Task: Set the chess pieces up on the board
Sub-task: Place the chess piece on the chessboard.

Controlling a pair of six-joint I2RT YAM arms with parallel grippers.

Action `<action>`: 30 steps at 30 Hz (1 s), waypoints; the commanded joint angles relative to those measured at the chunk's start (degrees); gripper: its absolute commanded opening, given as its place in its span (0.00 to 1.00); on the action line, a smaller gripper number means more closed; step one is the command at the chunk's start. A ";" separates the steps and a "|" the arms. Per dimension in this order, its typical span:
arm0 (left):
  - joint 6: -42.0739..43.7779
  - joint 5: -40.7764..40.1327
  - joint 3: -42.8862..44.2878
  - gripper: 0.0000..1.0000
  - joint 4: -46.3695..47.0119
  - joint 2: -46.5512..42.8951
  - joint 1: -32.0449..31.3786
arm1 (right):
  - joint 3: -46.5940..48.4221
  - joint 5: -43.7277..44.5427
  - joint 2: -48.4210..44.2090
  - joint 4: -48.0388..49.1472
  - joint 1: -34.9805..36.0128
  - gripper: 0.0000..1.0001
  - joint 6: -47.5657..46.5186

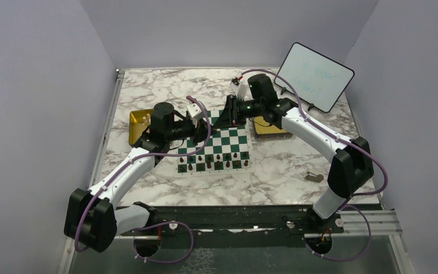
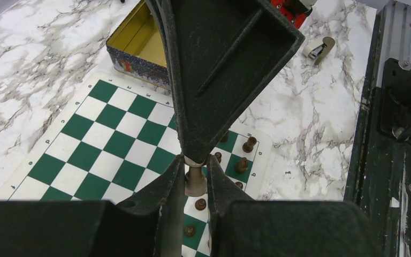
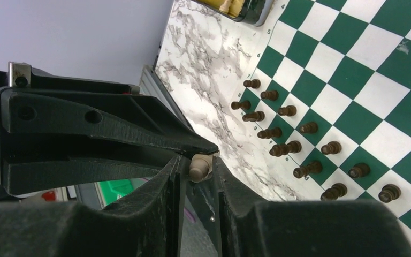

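The green and white board (image 1: 228,140) lies mid-table, with dark brown chess pieces (image 1: 214,161) in its two near rows. Both grippers meet above its middle. My left gripper (image 2: 195,179) is shut on the stem and base of a cream piece (image 2: 195,183) held in the air. My right gripper (image 3: 198,168) comes in from the opposite side, and its fingers are closing around the same cream piece's head (image 3: 198,167). From overhead the piece is hidden between the left gripper (image 1: 204,118) and the right gripper (image 1: 217,120). Several dark pieces (image 3: 286,148) stand upright on the board (image 3: 364,69).
A gold tray (image 1: 138,127) with cream pieces sits left of the board; a second gold tray (image 1: 269,128) sits at its right. A small whiteboard (image 1: 315,76) leans at the back right. A small metal clip (image 1: 315,177) lies on the marble near the right arm.
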 commanded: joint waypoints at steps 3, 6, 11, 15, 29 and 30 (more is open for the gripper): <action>0.09 0.30 -0.45 0.08 1.41 0.02 -0.42 | 2.48 1.71 0.73 -2.32 0.48 0.20 -1.76; -0.49 -1.33 -0.01 0.13 0.78 0.09 -0.42 | 2.81 3.98 0.50 -2.69 0.49 0.17 -2.14; -1.93 -7.93 1.56 0.67 -2.91 0.85 -0.42 | 5.55 12.79 0.20 -5.86 0.44 0.16 -5.57; -2.18 -12.72 1.65 0.78 -5.57 0.54 -0.42 | 9.95 22.40 2.01 -10.91 0.21 0.15 -9.40; -6.41 -25.84 -0.23 0.99 -14.36 -5.36 -0.42 | 17.61 44.88 11.96 -9.96 0.04 0.14 -21.71; -6.41 -27.75 -0.32 0.99 -14.80 -6.24 -0.42 | 17.57 44.66 12.85 -8.78 0.04 0.14 -22.51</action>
